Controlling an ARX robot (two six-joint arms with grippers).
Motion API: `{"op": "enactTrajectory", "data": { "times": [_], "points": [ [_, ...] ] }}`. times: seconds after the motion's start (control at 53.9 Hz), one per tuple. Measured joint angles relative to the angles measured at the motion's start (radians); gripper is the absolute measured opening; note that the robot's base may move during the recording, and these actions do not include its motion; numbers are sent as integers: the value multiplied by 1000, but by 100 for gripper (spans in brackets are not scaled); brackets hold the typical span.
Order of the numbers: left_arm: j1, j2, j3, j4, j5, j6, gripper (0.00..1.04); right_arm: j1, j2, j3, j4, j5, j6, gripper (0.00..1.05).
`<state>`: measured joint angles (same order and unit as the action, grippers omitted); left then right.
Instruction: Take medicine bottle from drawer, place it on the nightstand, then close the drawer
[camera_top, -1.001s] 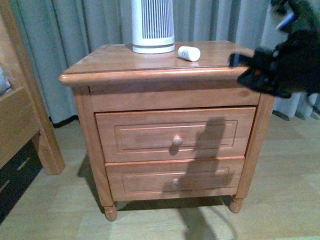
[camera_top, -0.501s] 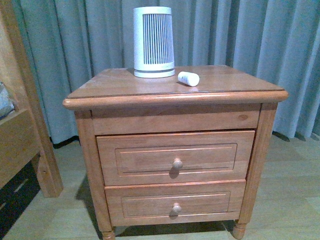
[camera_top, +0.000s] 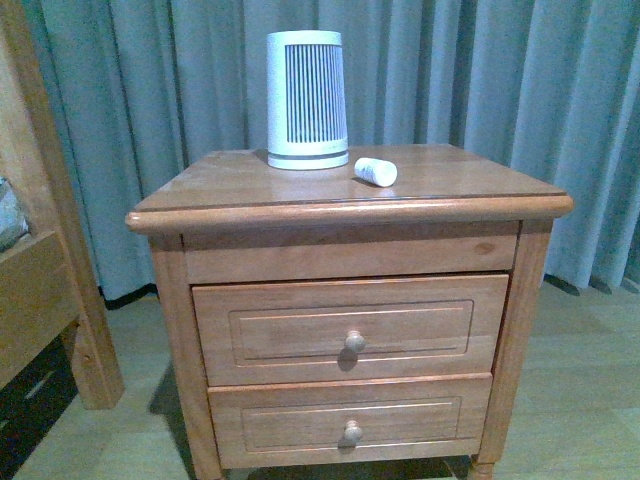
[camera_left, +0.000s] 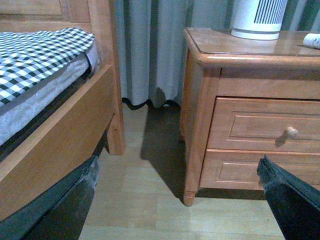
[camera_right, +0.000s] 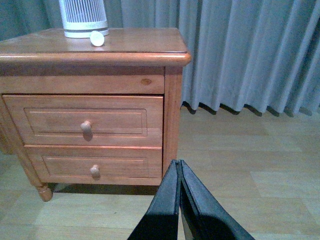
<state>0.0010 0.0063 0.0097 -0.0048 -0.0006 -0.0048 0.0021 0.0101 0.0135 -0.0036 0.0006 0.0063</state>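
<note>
Gone from front view is the right arm seen 1 s ago. Left gripper (camera_left: 175, 200) is spread wide, low by the bed frame (camera_left: 60, 130), well apart from the shut drawer (camera_top: 350, 328). Medicine bottle (camera_top: 375, 171) is laid on the nightstand (camera_top: 230, 180) beside the ribbed appliance (camera_top: 307, 98). Right gripper (camera_right: 180, 170), jaws pressed together w/ nothing held, is kept low, away from it.

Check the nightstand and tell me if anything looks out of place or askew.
Nothing stands out. The medicine bottle lies on its side on the nightstand beside the white ribbed appliance, and the drawer sits flush and shut.
</note>
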Motion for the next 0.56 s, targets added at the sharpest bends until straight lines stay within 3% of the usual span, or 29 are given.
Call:
{"op": "enactTrajectory", "data": {
  "times": [0.148, 0.315, 0.482, 0.556],
  "points": [
    [0, 0, 0, 0, 0, 0, 98, 0, -3, 0, 1, -1, -2, 4],
    [0, 0, 0, 0, 0, 0, 98, 0, -3, 0, 1, -1, -2, 38],
    [0, 0, 0, 0, 0, 0, 98, 0, -3, 0, 1, -1, -2, 82],
    [0, 0, 0, 0, 0, 0, 98, 0, -3, 0, 1, -1, -2, 96]
  ]
}}
